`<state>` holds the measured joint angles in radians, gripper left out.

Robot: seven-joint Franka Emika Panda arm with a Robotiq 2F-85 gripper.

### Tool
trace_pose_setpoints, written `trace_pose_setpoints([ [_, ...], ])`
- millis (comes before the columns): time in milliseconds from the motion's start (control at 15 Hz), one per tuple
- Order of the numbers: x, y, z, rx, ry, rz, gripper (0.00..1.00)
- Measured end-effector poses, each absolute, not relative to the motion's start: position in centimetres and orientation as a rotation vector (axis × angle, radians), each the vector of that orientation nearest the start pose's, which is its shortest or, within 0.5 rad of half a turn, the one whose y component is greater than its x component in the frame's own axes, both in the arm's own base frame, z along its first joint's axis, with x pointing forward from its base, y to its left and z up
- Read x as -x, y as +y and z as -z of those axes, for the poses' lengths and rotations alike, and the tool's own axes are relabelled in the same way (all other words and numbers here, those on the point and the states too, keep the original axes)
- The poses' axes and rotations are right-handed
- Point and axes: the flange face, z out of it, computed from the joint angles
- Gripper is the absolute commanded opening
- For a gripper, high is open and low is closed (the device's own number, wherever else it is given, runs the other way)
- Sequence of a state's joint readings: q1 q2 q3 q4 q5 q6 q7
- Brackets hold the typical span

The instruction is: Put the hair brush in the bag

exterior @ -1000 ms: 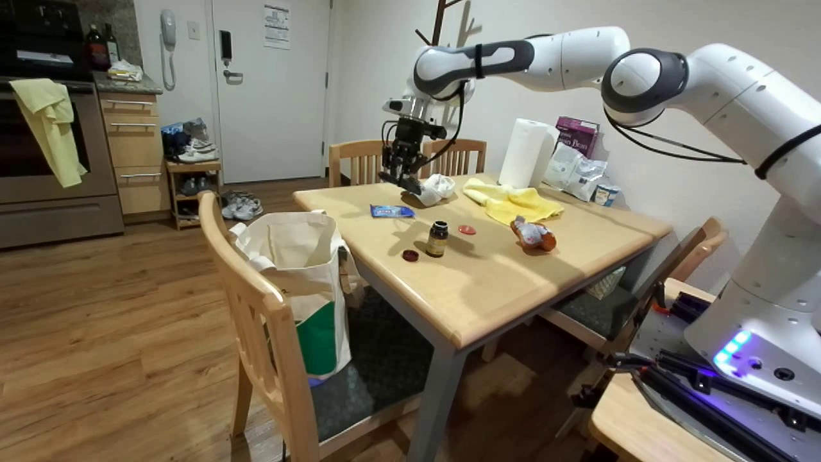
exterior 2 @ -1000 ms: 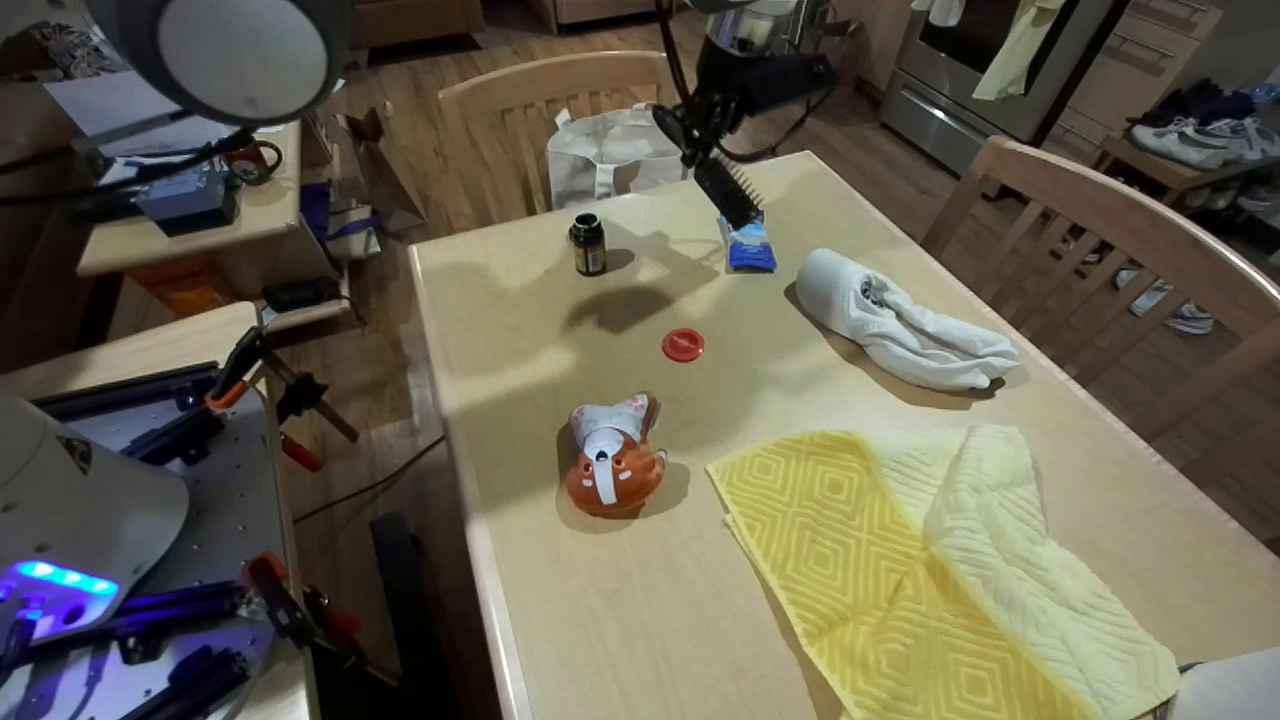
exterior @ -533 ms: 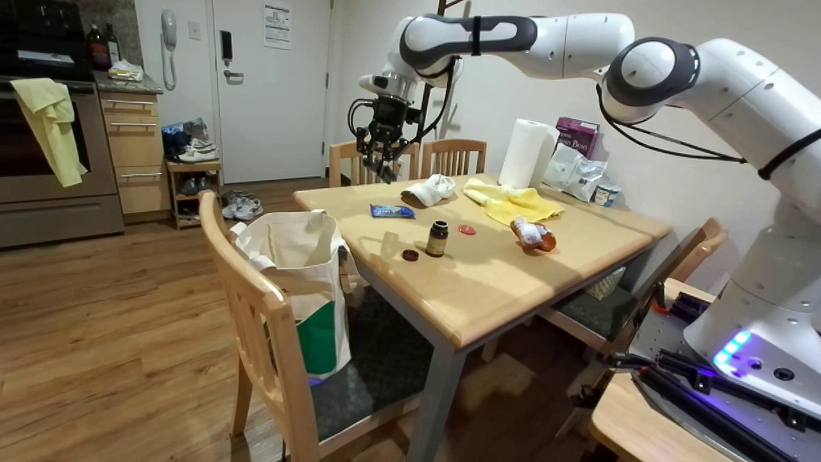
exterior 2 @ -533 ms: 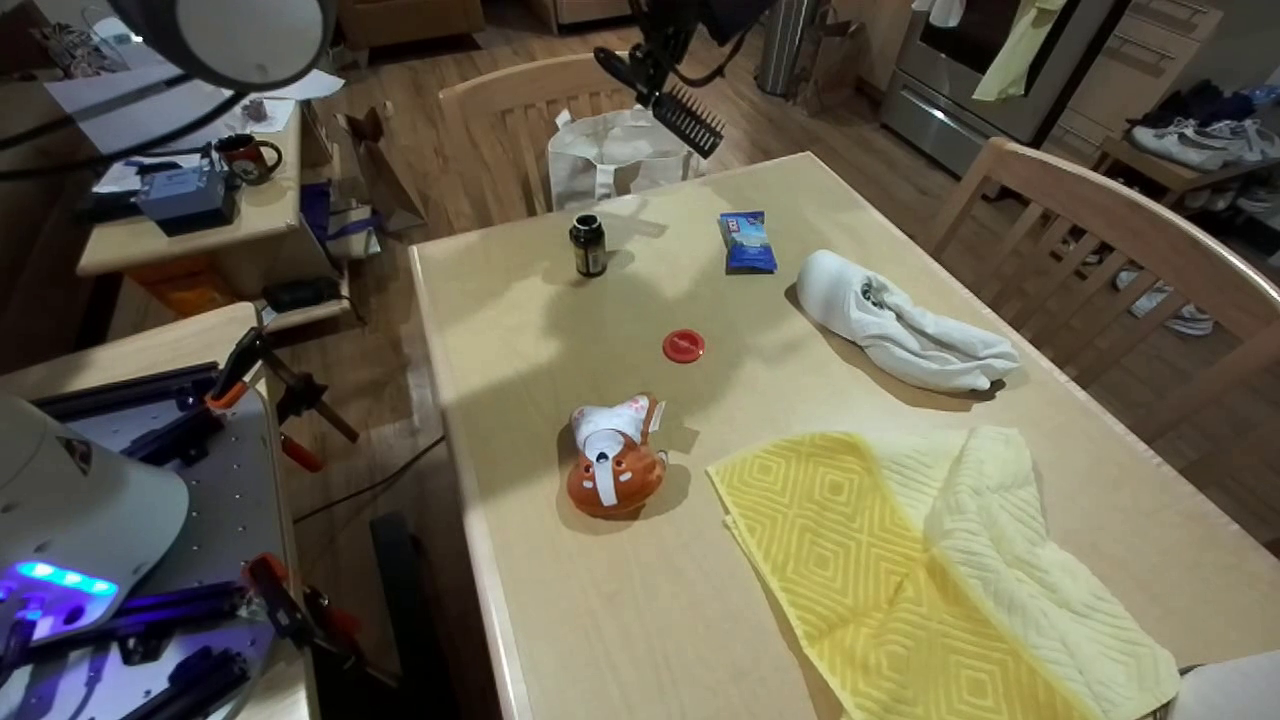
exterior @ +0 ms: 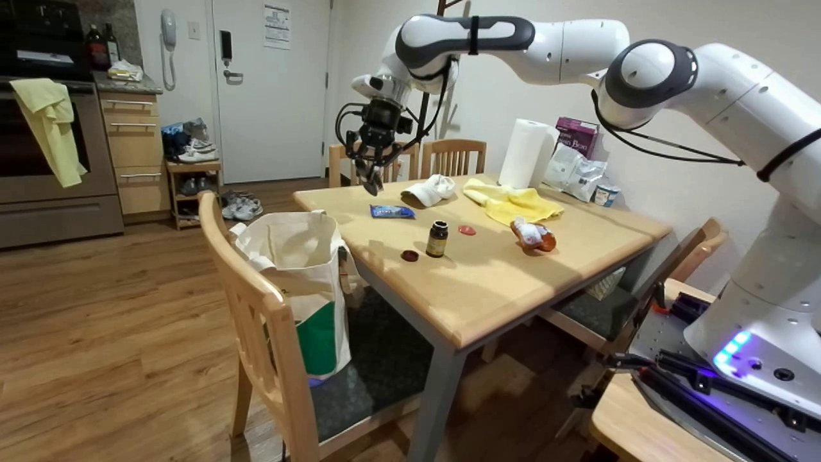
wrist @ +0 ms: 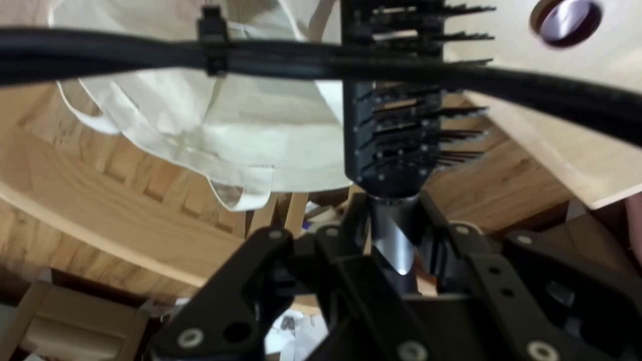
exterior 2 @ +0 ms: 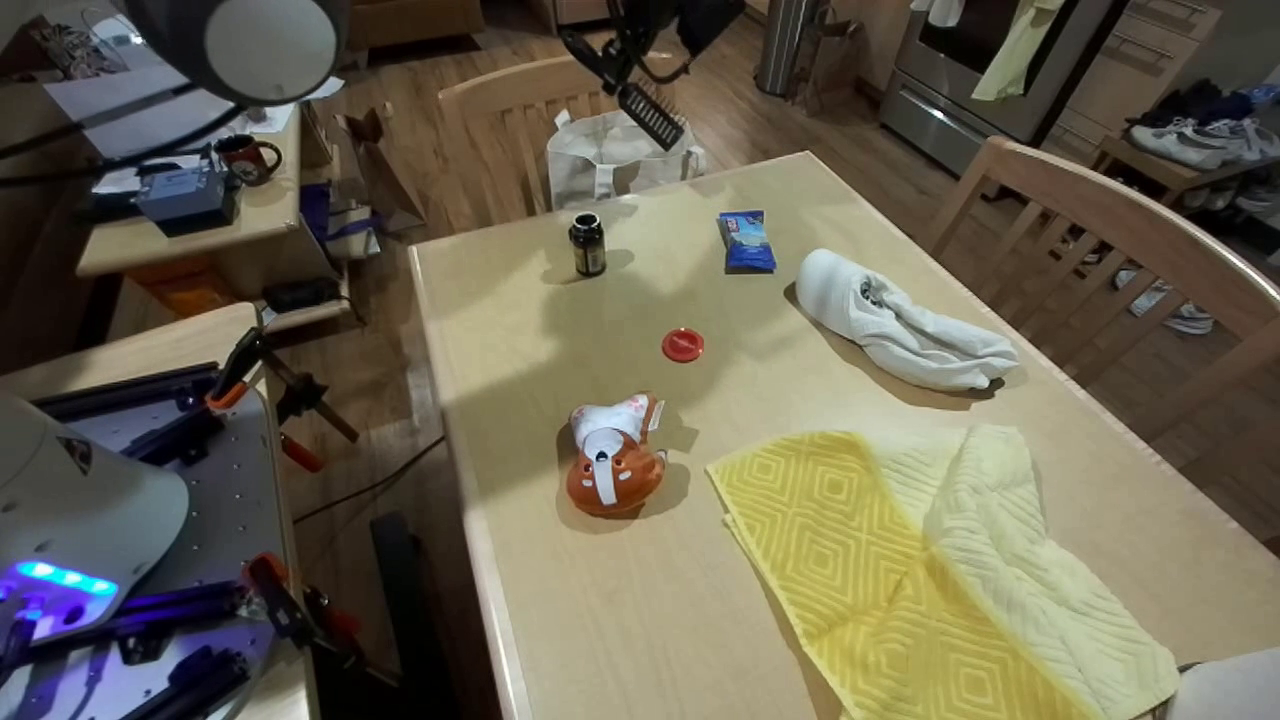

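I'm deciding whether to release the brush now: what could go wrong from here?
The hair brush, gripped by its handle in the tool, overlaps the edge of the bag in the wrist view, so dropping it here might miss the opening. Its bristles could also snag on a strap.

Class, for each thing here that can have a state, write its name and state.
Gripper: shut on the hair brush
Hair brush: held, not yet in the bag
Bag: upright on a chair, mouth open
Bottle: upright, apparently open
Blue packet: flat; seal unclear
Yellow cloth: partly folded over
Door: shut
Oven door: shut
Drawers: shut
Base lights: lit blue
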<state>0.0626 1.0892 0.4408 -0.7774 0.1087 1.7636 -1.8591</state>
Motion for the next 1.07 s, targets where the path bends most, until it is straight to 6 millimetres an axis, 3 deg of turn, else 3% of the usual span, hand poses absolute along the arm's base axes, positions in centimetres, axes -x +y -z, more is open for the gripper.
trace_pose_setpoints([
  [333, -71.6, 34.4, -29.1, -1.546, 3.271, -0.773, 0.11],
  [400, -70.9, 35.9, -28.8, -1.474, 3.311, -0.797, 0.26],
  [467, -70.5, 36.7, -28.4, -1.455, 3.325, -0.79, 0.26],
  [533, -70.4, 36.9, -28.2, -1.453, 3.328, -0.78, 0.11],
  [800, -70.6, 36.6, -28.2, -1.463, 3.333, -0.82, 0.11],
  [1067, -70.1, 37.8, -28.0, -1.333, 3.407, -1.038, 0.11],
])
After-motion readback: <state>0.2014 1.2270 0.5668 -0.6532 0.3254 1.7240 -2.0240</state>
